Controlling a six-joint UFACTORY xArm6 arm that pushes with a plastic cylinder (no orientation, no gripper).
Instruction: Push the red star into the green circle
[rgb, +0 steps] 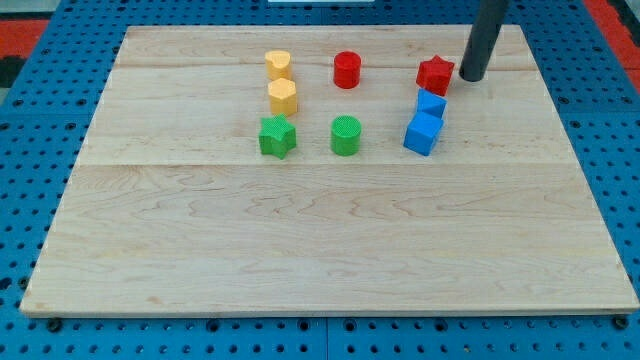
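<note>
My tip (471, 76), a plain dark rod tool with nothing to open or grip, stands just beside the red star-shaped block (435, 74) at its 3 o'clock. The green smooth circular block (345, 135) lies toward 8 o'clock on the wooden table (300, 240). Recommend contacting the star nearer 2 o'clock, avoiding the two blue blocks (427, 120).

Bench (330, 240): pale wood, visible grain, smooth matt finish.
Green circle (345, 135): plain, smooth-looking top.
Red star (435, 75): matt.
My tip (471, 76): dark, matt.
</note>
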